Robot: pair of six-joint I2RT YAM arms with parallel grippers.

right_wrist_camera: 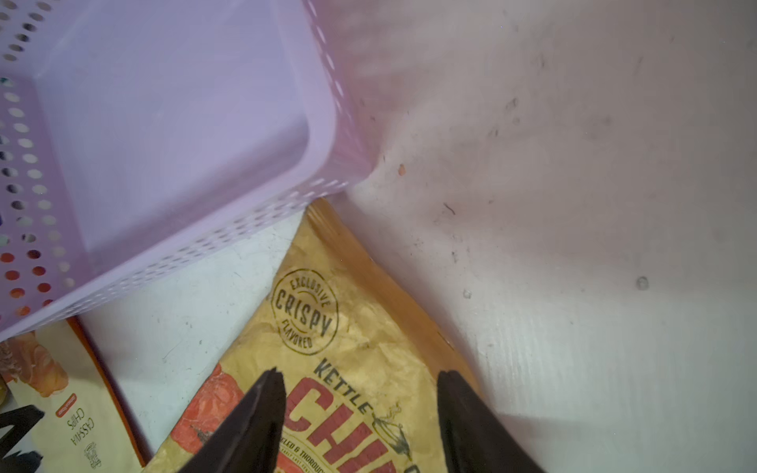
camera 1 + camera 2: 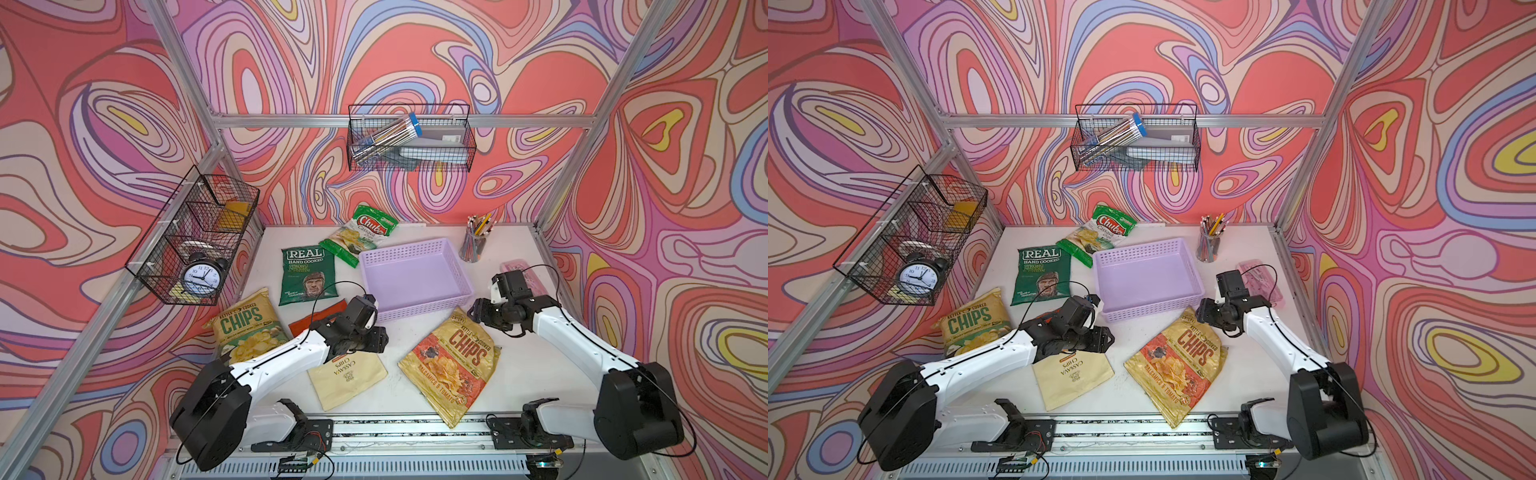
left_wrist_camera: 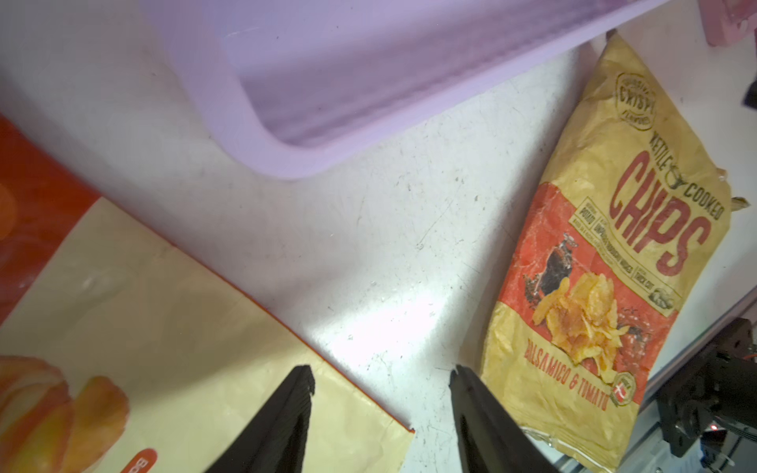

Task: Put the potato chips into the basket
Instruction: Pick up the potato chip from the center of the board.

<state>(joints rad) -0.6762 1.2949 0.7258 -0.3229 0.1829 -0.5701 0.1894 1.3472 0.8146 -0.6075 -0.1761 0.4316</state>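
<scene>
1. The lilac basket (image 2: 419, 309) sits near the middle of the counter (image 2: 519, 357), a bit toward the back edge. All the chip bags lie on the counter outside it.
2. The red-yellow CHIPS bag (image 2: 453, 365) lies flat and slanted near the front edge. Its top corner reaches the basket's front right corner.
3. The right end effector (image 1: 360, 374) is low over the top part of that bag. Its two fingers are apart, one over the red print and one by the bag's side. I cannot tell if they touch the bag.
4. The cream-orange Cassava Chips bag (image 2: 347, 374) lies near the front edge, to the left of the red-yellow bag. The left arm covers part of it.
5. The left end effector (image 3: 381, 372) is over the side edge of the Cassava bag. Its fingers are apart, one above the bag and one above the bare counter.
6. The yellow-green CHIPS bag (image 2: 245, 328) lies by the left edge.
7. The dark green REAL bag (image 2: 307, 274) lies just left of the basket.
8. The bright green Chuba bag (image 2: 365, 232) is at the back edge, near the basket's back left corner.
9. A cup of pencils (image 2: 473, 245) stands near the back right corner.
</scene>
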